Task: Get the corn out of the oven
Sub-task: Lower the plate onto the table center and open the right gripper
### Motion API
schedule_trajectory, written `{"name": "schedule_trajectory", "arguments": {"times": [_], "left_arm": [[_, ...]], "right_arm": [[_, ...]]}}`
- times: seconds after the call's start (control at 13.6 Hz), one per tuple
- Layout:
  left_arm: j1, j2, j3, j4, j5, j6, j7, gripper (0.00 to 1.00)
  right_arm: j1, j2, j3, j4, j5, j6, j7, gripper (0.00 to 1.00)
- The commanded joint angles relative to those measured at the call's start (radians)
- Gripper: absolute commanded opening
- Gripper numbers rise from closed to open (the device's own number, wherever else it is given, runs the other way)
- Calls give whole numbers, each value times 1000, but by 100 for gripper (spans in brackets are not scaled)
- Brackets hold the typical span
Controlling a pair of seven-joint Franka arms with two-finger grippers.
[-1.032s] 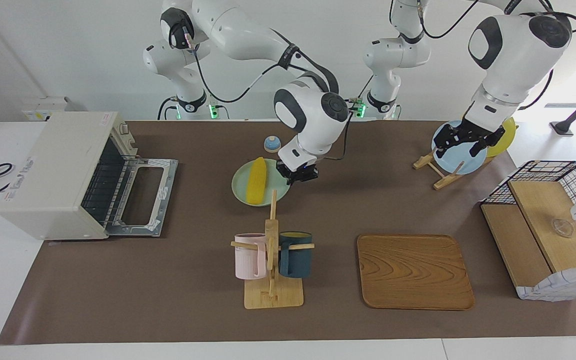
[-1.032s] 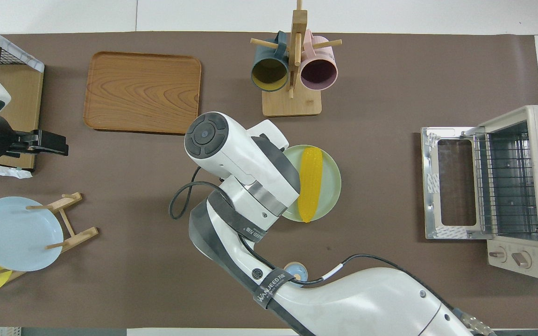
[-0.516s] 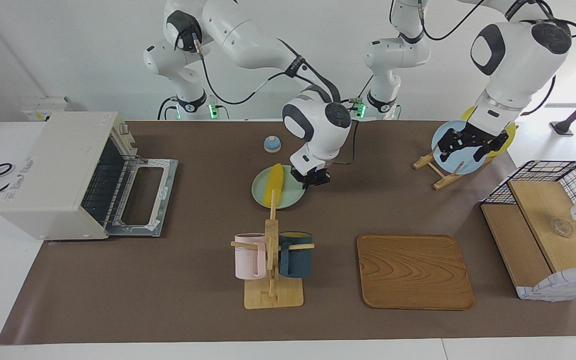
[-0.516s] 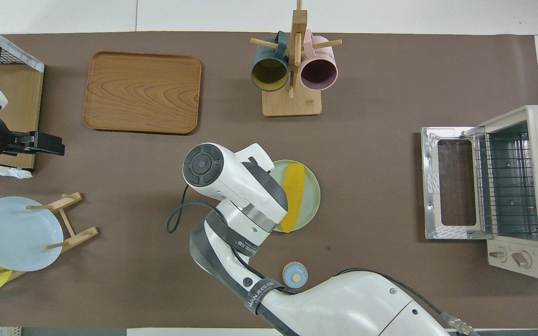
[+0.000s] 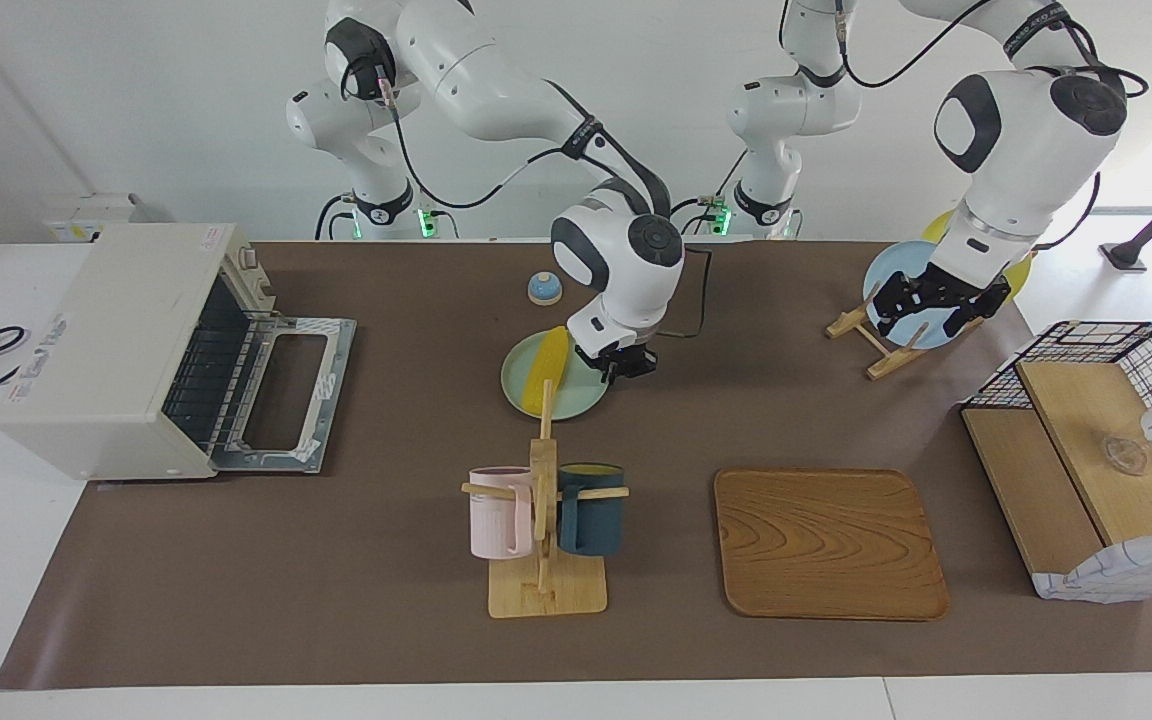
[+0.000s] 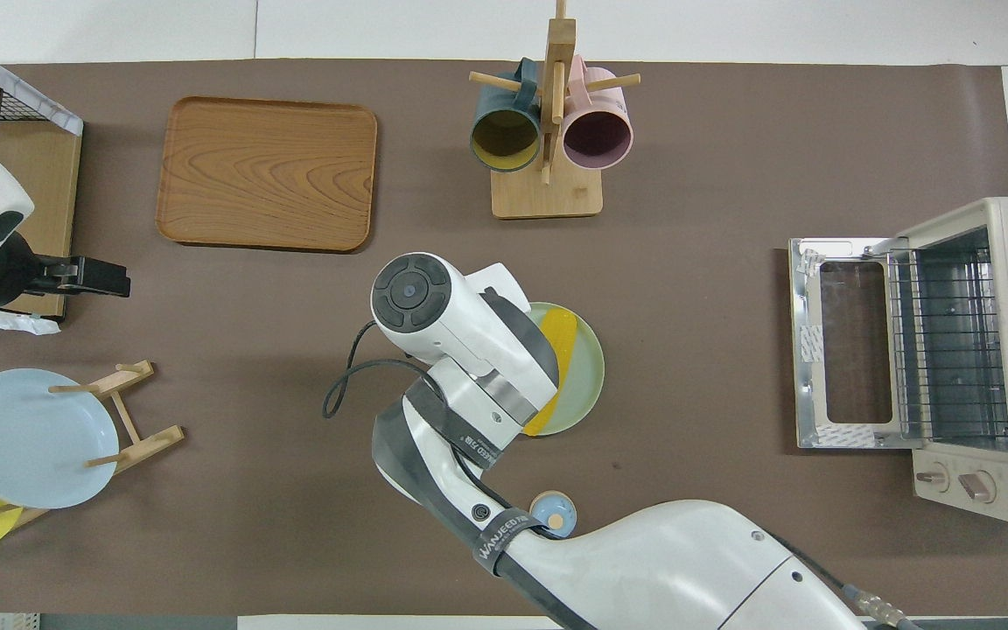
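2 glossy white arms of rounded segments, with dark grey or black round caps on the joints. black cables loop along the outside of each. the right arm carries a black strap lettered in white around its forearm and a metal band near the wrist. each arm ends in a black claw: right claw (image 5: 624, 366), left claw (image 5: 936, 300). green lights glow at both bases.

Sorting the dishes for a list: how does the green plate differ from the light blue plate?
The green plate lies flat on the table with the corn on it; the light blue plate stands on edge in a wooden rack and carries nothing. Both are round and plain.
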Motion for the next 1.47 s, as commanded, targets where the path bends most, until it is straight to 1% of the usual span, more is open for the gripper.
{"name": "schedule_trajectory", "arguments": {"times": [0.0, 0.15, 0.29, 0.37, 0.52, 0.66, 0.81, 0.88, 0.96, 1.03, 1.11, 1.25, 1.4], "left_arm": [[-3, -5, -7, -22, 15, 38, 7, 100], [-8, 1, -10, -22, 11, 37, 6, 100], [-28, 1, -10, -20, 6, 37, 3, 100], [-34, 3, -10, -19, 5, 37, 3, 100], [-57, 7, -10, -15, 3, 40, 3, 100], [-89, 27, -10, -11, -17, 44, -14, 100], [-150, 55, -10, -9, -23, 78, -63, 100], [-185, 67, -10, -8, -23, 96, -100, 100], [-228, 83, -10, -8, -24, 113, -134, 100], [-262, 95, -10, -3, -26, 119, -149, 100], [-294, 110, -10, 0, -43, 130, -154, 100], [-356, 127, -10, -2, -78, 158, -159, 100], [-431, 158, -8, -3, -80, 190, -203, 100]], "right_arm": [[-7, -26, 9, -30, 17, 20, 16, 25], [-15, -39, 7, -21, 0, -4, 1, 25], [-47, -76, 1, -21, -3, -56, -72, 13], [-83, -111, 3, -23, -11, -84, -101, 9], [-162, -189, 4, -35, -13, -191, -211, 3], [-254, -281, 4, -100, -9, -251, -298, 0], [-298, -383, 4, -240, -11, -258, -351, 0], [-315, -424, 3, -350, -11, -235, -362, 2], [-353, -469, 3, -469, -12, -154, -368, 3], [-393, -496, 3, -562, -16, -90, -391, 3], [-433, -513, 1, -617, -20, -52, -434, 3], [-527, -532, 1, -682, -23, -6, -540, 2], [-575, -547, 1, -758, -43, 108, -608, 0]]}}
